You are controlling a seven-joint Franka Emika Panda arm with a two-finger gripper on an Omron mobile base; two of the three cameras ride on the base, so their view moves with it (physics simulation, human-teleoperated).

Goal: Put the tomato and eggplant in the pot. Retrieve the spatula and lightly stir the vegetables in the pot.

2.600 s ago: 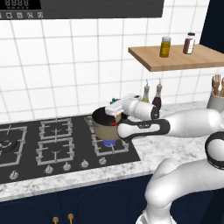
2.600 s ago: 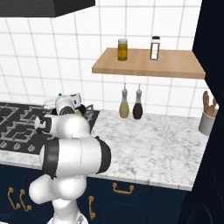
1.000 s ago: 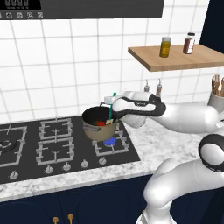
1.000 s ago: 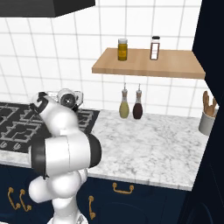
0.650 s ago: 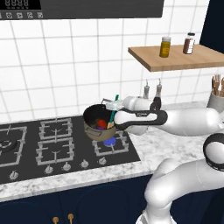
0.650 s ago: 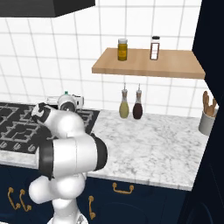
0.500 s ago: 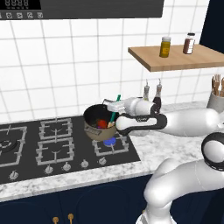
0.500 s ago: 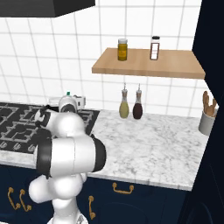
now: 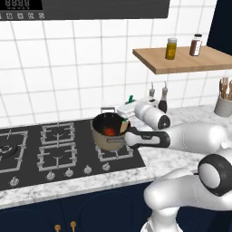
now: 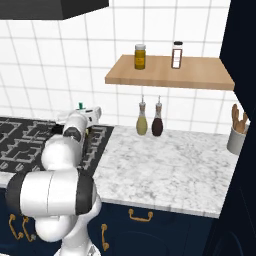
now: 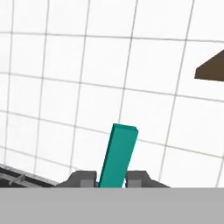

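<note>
The tan-gold pot (image 9: pixel 105 141) stands on the front right burner of the hob, with the red tomato (image 9: pixel 109 131) lying in its dark inside. The eggplant is hidden. My gripper (image 9: pixel 127 111) hangs over the pot's right rim, shut on the spatula (image 9: pixel 130 99). The spatula's green handle sticks up above the hand and its lower end reaches down into the pot. In the hand view the green handle (image 11: pixel 119 155) rises between my two fingertips (image 11: pixel 83 178) against the white tiled wall. From the right base view the handle's tip (image 10: pixel 80 105) pokes up beside the hand (image 10: pixel 90 116).
The black gas hob (image 9: pixel 50 152) stretches left of the pot. Marble counter (image 10: pixel 170 165) runs to the right, with two standing bottles (image 10: pixel 150 120), a wooden shelf with two jars (image 10: pixel 165 72), and a utensil holder (image 9: pixel 223 102) at the far right.
Over the last second my hand has shifted slightly right and back, still at the pot's right rim, taking the spatula along. The tomato stays in the pot.
</note>
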